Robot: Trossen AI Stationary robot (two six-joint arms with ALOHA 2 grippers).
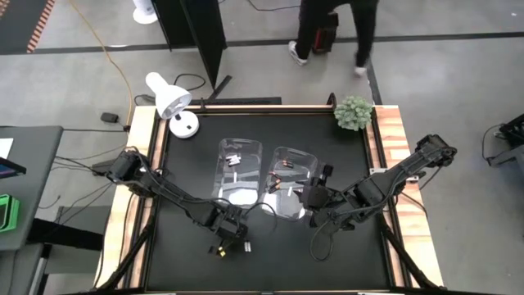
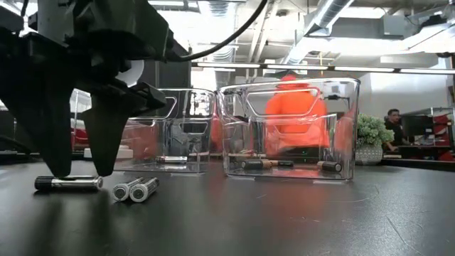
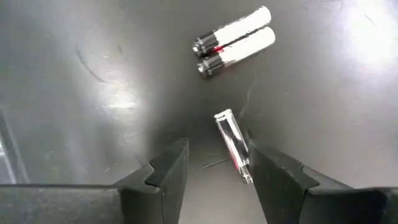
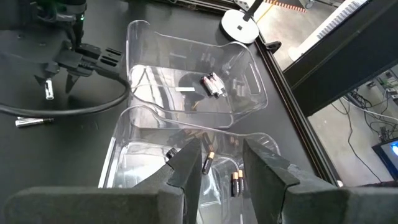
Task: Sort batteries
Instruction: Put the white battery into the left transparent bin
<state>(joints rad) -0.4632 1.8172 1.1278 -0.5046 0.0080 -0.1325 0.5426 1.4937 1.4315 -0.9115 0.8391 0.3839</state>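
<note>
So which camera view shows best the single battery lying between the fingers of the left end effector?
The left wrist view: the battery lies large on the mat between the open fingers of the left end effector. The low view shows it side-on, partly behind those fingers. The high view gives only a speck, and in the right wrist view it is small and far off.

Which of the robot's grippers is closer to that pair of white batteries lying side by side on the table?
The left. The left gripper hovers open beside the pair of white batteries, over a single battery. The right gripper is farther off, above the bin of copper-ended batteries.
</note>
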